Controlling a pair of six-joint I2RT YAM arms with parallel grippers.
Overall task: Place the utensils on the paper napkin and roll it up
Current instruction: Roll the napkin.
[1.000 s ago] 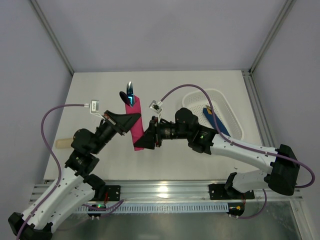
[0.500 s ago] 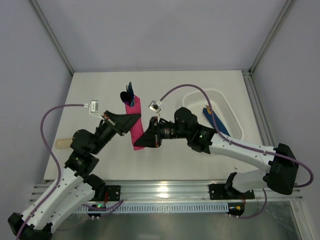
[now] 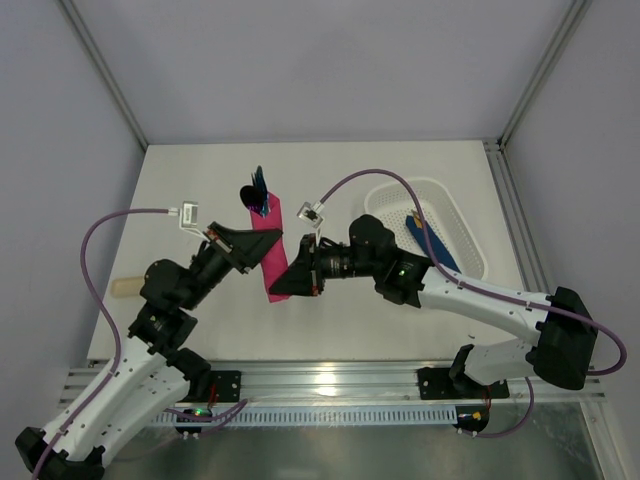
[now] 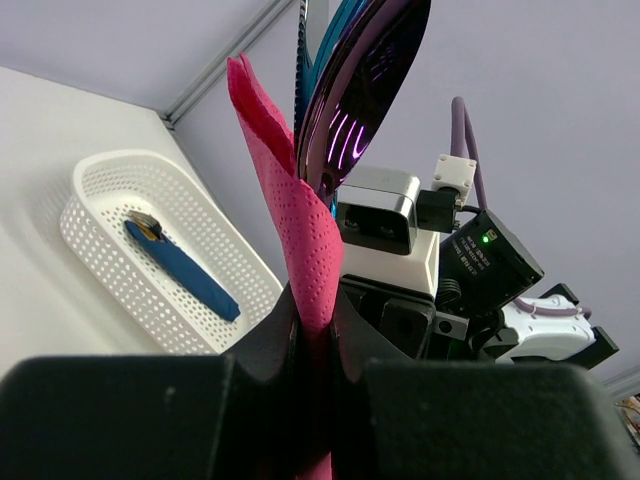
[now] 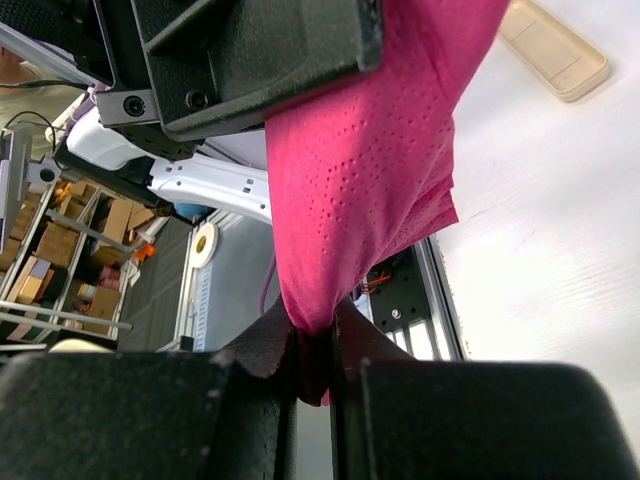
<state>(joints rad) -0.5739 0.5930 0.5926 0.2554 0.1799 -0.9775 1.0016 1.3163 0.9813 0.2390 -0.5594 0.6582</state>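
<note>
Item: paper napkin [image 3: 270, 252], magenta-pink and dimpled, folded lengthwise into a narrow wrap and held between both arms over the middle of the white table [image 3: 400, 170]. Contents: utensils [image 3: 257, 190], glossy dark purple, their heads sticking out of the wrap's far end; the spoon head [image 4: 368, 75] rises above the napkin edge with slim tines just behind it. The handles are hidden inside the paper. Left gripper [image 4: 315, 322]: jaws closed together on the napkin, the sheet pinched between them and standing up from the grip. Right gripper [image 5: 312, 345]: jaws clamped on the napkin's lower corner, the paper bunched where they bite, the left gripper's black body just above it. The two grippers sit close together, one on either side of the wrap. Whether the wrap touches the table cannot be told. Other stock: white perforated basket [image 3: 472, 240] at the right of the table, holding a blue flat strip [image 3: 432, 242]; pale beige flat stick [image 3: 126, 287] near the table's left edge, well apart from the napkin.
</note>
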